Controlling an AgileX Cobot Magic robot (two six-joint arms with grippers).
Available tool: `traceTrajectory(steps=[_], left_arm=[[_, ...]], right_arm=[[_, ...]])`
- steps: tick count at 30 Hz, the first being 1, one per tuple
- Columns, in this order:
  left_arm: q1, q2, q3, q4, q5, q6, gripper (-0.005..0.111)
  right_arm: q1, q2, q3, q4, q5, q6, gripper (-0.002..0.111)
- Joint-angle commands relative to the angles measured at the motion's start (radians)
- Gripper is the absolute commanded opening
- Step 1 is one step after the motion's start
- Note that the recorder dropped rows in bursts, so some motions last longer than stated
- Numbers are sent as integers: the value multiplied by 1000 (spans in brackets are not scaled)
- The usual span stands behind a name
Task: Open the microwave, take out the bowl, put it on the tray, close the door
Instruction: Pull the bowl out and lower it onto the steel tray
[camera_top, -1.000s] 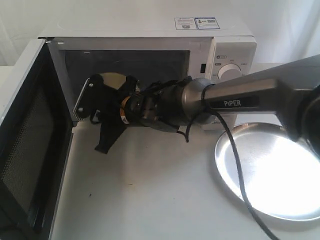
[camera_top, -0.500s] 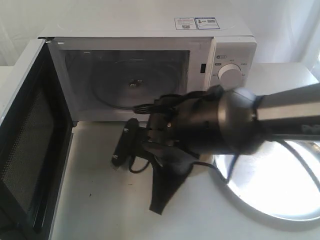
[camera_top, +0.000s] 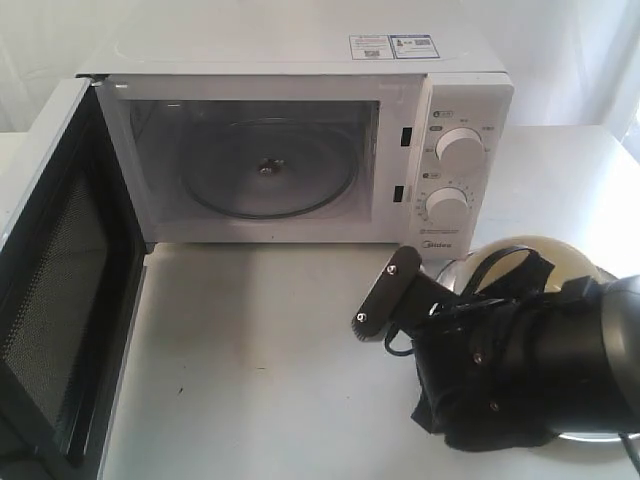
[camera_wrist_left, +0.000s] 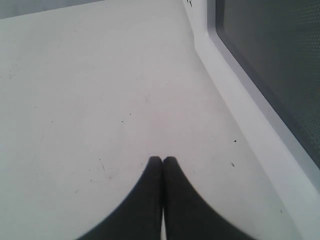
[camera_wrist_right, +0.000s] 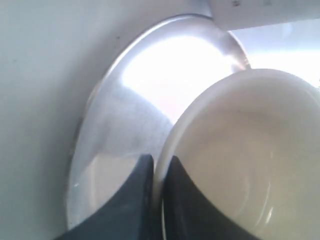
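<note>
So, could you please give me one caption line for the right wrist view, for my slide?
Right pincer grips the cream bowl by its rim over the silver tray.

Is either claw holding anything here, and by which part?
Right claw grips the small round cream bowl by its rim, one finger inside, one outside. Left claw: shut, empty.

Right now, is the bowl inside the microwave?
No, the microwave holds only its glass turntable; the right gripper grips the bowl by its rim over the tray.
</note>
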Motion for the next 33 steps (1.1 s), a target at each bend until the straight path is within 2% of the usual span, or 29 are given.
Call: traceTrajectory(steps=[1, 5, 8, 12, 15, 17, 20, 23, 25, 28, 33], left_arm=[[-4, -2, -2, -6, 1, -4, 0], [-4, -2, -2, -6, 1, -4, 0], [-4, -2, -2, -6, 1, -4, 0], [-4, -2, -2, -6, 1, -4, 0], [-4, -2, -2, -6, 1, -4, 0], [-4, -2, -2, -6, 1, -4, 0], [-4, -2, -2, -6, 1, -4, 0], [-4, -2, -2, -6, 1, -4, 0], [-4, -2, -2, -6, 1, -4, 0], [-4, -2, -2, -6, 1, -4, 0], [-4, -2, -2, -6, 1, -4, 0]], right_arm=[[-3, -11, 22, -172, -15, 259, 0], [-8, -11, 22, -246, -18, 360, 1], [-33, -11, 22, -275, -24, 426, 8], [-74, -11, 22, -300, -60, 507, 27], [-86, -11, 22, -328, -82, 507, 47], [-81, -11, 22, -378, -105, 507, 53], [-59, -18, 11, -466, -198, 561, 51], [-10, -37, -30, -637, -375, 697, 40], [38, -39, -99, -637, -470, 740, 27], [102, -28, -234, -637, -433, 740, 2], [168, 27, -541, -637, -442, 717, 0]])
